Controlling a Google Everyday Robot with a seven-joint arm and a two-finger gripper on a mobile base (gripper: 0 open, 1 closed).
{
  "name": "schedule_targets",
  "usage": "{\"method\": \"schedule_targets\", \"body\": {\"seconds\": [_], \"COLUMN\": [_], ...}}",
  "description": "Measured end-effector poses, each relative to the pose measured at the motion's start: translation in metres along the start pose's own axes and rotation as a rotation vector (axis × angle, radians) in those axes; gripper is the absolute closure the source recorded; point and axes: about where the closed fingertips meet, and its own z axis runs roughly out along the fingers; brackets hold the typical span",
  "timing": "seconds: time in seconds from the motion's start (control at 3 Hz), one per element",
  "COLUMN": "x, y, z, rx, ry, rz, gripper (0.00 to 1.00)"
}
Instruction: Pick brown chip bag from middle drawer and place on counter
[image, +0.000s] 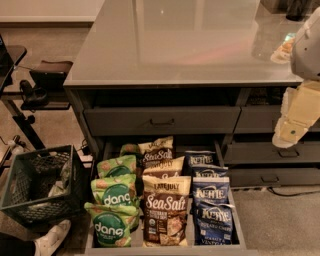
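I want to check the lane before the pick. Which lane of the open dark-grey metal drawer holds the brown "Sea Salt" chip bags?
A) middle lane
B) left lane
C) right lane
A: the brown "Sea Salt" chip bags fill the centre lane of the dark-grey metal drawer, between the green "dang" bags and the blue "Kettle" bags. The gripper hangs off to the right, away from the bags.

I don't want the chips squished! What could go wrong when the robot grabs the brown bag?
1. The front dark brown crinkly Sea Salt bag stands squeezed between green dang bags and blue Kettle bags in the open dark-grey metal drawer, so a neighbour might get dragged out too.
2. The pale gripper hangs at the right, beside the closed drawers; reaching across might knock the blue bags.
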Motion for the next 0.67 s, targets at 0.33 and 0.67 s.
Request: {"method": "schedule_targets", "body": {"seconds": [0.33,0.67], "x": [0.0,-0.001], "y": [0.0,0.0001], "z": [0.0,0.0067], "rx": [0.0,-0.004], "ry": [0.0,-0.017], "rz": [0.0,0.008], "gripper": [0.0,0.0]}}
